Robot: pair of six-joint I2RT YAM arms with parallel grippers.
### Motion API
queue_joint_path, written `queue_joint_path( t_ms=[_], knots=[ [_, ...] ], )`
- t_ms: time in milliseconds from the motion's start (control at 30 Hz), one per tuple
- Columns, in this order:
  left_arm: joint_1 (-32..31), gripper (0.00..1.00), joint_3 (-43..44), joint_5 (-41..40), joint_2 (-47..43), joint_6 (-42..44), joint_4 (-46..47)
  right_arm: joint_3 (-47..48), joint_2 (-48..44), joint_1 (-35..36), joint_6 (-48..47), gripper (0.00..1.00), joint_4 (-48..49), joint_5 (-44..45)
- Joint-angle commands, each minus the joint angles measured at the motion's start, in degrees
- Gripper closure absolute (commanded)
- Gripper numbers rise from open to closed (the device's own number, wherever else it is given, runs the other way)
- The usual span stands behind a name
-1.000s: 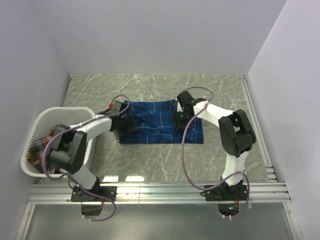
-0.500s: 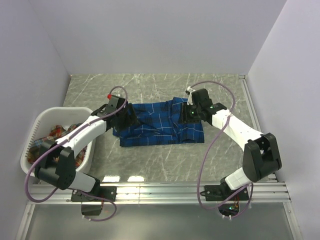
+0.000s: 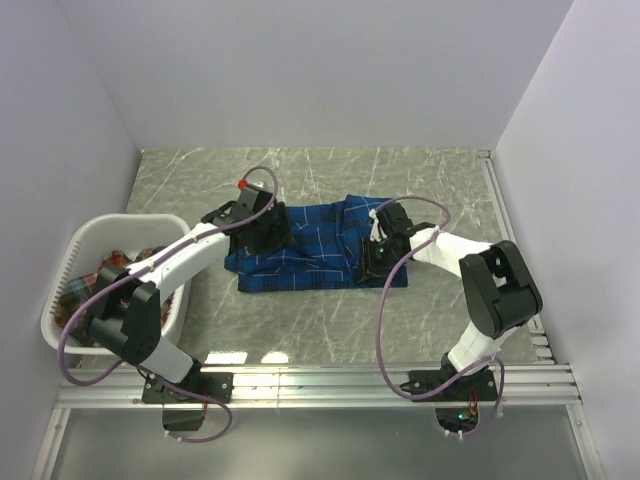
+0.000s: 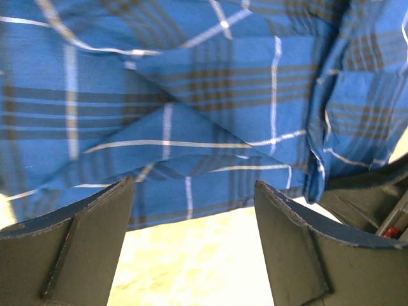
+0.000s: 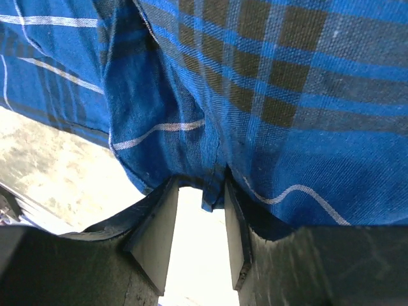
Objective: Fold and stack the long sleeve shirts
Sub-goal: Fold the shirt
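The grey marble table [image 3: 300,175] carries a white basket [image 3: 75,250] at its left side and a blue shirt [image 3: 305,250] near its middle. The blue shirt lies spread but rumpled, longer from side to side, its right part doubled over on itself with a raised ridge of cloth. A red shirt [image 3: 108,272] sits heaped inside the basket, apart from the blue one. The left arm [image 3: 185,255] reaches from beside the basket to the blue shirt's upper left part; the right arm [image 3: 450,245] bends in toward its right end. The left gripper [image 4: 194,191] is spread wide, its dark fingers [image 4: 76,242] standing well apart well above the cloth, with bare table showing between them and creased blue plaid beyond. The right gripper [image 5: 199,191] is drawn narrow and pinches a fold of the blue shirt's edge: the cloth puckers down into the gap between the fingers [image 5: 156,236], and a small tab of hem hangs there over the pale table.
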Motion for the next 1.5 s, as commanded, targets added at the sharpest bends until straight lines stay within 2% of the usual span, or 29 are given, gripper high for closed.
queue_joint_path(
  t_ms=[0, 233, 567, 667, 700, 800, 933, 1067, 1267, 1367, 1467],
  knots=[
    [-2.0, 0.18, 2.4, -0.6, 2.1, 1.2, 1.6, 1.8, -4.7, 0.7, 0.1, 0.57, 1.3, 1.0],
    [-2.3, 0.19, 2.3, -2.1, 6.8, 0.3, 3.3, 4.8, -9.3, 5.2, 0.9, 0.53, 0.8, 10.6],
    [-2.2, 0.19, 1.3, -2.5, 10.6, -0.2, 4.1, 9.0, -1.2, 10.3, 1.2, 0.53, 0.3, 17.2],
    [-2.3, 0.19, 1.0, -2.8, 11.0, -0.3, 4.5, 9.3, 0.0, 11.3, 1.1, 0.62, 0.6, 16.9],
    [-2.3, 0.19, 1.0, -2.8, 11.2, -0.2, 4.5, 9.8, 0.0, 11.8, 1.0, 0.73, 0.5, 16.4],
    [-2.3, 0.19, 1.0, -2.4, 12.0, -0.4, 4.6, 11.3, -0.5, 12.8, 0.9, 0.93, -0.2, 14.9],
    [-2.3, 0.19, 1.0, -2.2, 12.2, -0.6, 4.9, 12.8, -1.7, 14.5, 1.2, 0.96, -0.1, 10.6],
    [-2.3, 0.19, 1.0, -1.8, 12.0, -0.6, 5.0, 13.0, 1.0, 14.7, 1.9, 0.94, 0.8, 7.5],
    [-2.2, 0.19, 0.5, -1.7, 11.1, -0.9, 5.1, 13.3, 4.3, 15.1, 0.8, 0.83, -1.0, 3.1],
    [-2.3, 0.19, 0.8, -1.7, 11.3, -0.9, 4.9, 14.0, 2.7, 15.2, -0.4, 0.66, -2.5, 2.7],
    [-2.2, 0.19, 1.3, -1.9, 11.5, -0.7, 4.4, 14.7, -0.4, 15.1, -1.1, 0.63, -3.6, 4.7]
  ],
)
